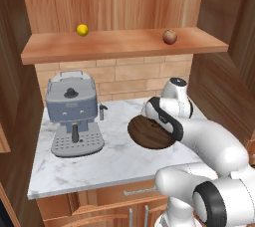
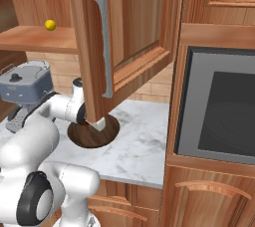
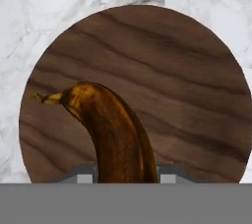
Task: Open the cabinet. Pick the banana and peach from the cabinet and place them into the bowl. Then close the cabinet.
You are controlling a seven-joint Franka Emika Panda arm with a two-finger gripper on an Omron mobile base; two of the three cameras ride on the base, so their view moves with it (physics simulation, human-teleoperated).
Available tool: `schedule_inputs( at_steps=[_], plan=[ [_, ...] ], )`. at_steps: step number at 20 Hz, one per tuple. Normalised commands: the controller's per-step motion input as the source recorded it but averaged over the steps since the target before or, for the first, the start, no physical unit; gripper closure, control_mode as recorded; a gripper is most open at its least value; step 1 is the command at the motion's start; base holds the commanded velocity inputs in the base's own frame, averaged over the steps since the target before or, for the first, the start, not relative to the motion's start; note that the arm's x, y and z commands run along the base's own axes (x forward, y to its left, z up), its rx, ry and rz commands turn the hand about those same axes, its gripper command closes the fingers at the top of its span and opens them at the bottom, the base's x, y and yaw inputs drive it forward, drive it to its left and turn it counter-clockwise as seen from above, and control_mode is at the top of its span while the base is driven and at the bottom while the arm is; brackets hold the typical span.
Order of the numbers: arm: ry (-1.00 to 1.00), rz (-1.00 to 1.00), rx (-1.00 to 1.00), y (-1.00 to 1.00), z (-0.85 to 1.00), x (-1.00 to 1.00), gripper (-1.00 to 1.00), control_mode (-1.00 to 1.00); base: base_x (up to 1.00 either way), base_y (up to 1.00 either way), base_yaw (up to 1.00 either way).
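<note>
Brown banana (image 3: 115,134) pinched in gripper (image 3: 123,179) over bowl (image 3: 197,85), seen from hand; from left base, peach (image 1: 170,37) on cabinet (image 1: 124,47) shelf.

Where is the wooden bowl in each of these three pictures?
Left base view: the bowl sits right of centre, to the right of the coffee machine.
Right base view: the bowl is lower left, below the open cabinet door.
Hand view: the bowl spans the middle, behind the banana.
Shared landmark: the white marble counter around it.

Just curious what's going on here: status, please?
Gripper shut on banana, over bowl. Peach on shelf of open cabinet. Nothing between banana and bowl.
</note>
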Motion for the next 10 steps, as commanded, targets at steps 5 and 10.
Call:
schedule_inputs(
  at_steps=[5, 10],
  plan=[
    [0.01, 0.0, -0.04, 0.0, -0.21, 0.47, 1.0, -1.0, 0.0, 0.0, 0.0],
    [0.0, 0.0, -0.01, -0.07, -0.22, 0.52, 1.0, -1.0, 0.0, 0.0, 0.0]
  ],
)
